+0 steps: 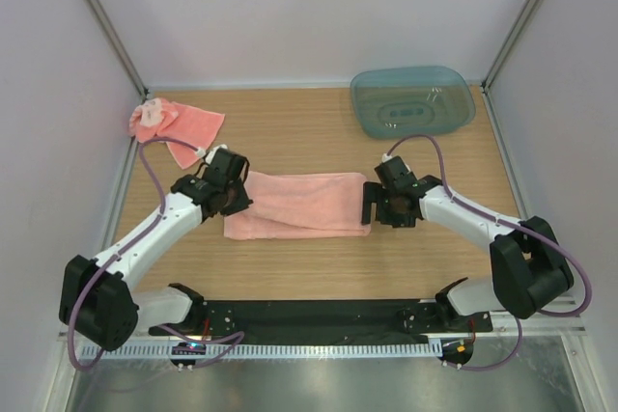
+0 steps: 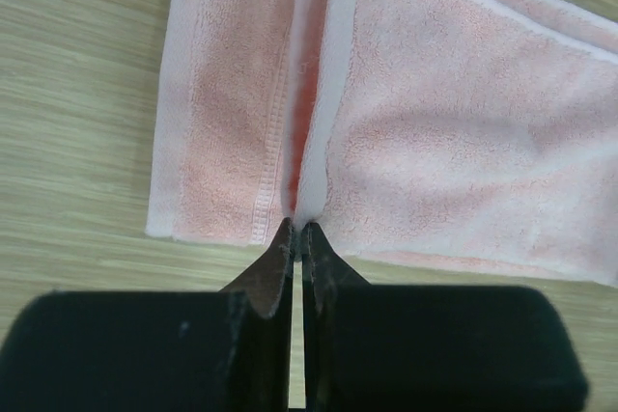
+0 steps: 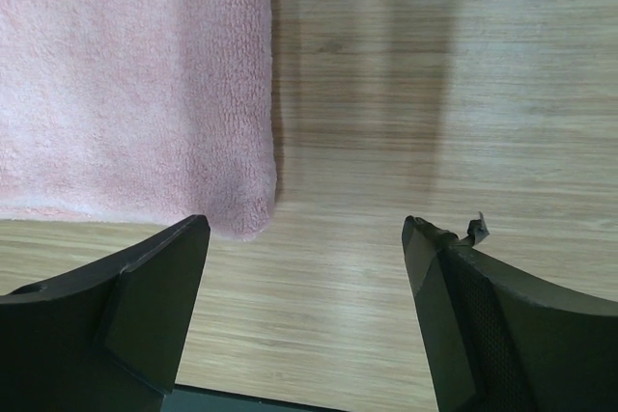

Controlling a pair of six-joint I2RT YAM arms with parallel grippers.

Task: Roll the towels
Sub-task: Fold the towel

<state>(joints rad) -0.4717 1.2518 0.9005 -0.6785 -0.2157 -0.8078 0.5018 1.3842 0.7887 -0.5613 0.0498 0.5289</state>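
A pale wooden counter (image 1: 290,277), walled in by white panels, carries the whole scene. At its centre a folded towel (image 1: 299,205), salmon pink, lies flat as a long band running left to right between the two arms. A translucent blue-green tub (image 1: 412,101) sits at the far right corner, well apart from the cloth. A second towel (image 1: 179,124) of the same pink lies rumpled at the far left corner, one end bunched against the wall.

The left pincer (image 1: 235,198) meets the left end of the folded towel. Seen from the left wrist, its two fingers are drawn almost together, with only a thin slit between them, and they pinch a pale hem of the towel (image 2: 454,142) at their tips (image 2: 297,233). The cloth rises in a narrow ridge up to that grip, with terry lying flat on both sides of it.

The right pincer (image 1: 372,207) stands at the towel's right end. In the right wrist view its fingers are spread wide (image 3: 304,267) and grip nothing, with bare wood between them. The towel's rounded corner (image 3: 135,84) lies just beside the left finger (image 3: 154,287); whether the two touch cannot be told.
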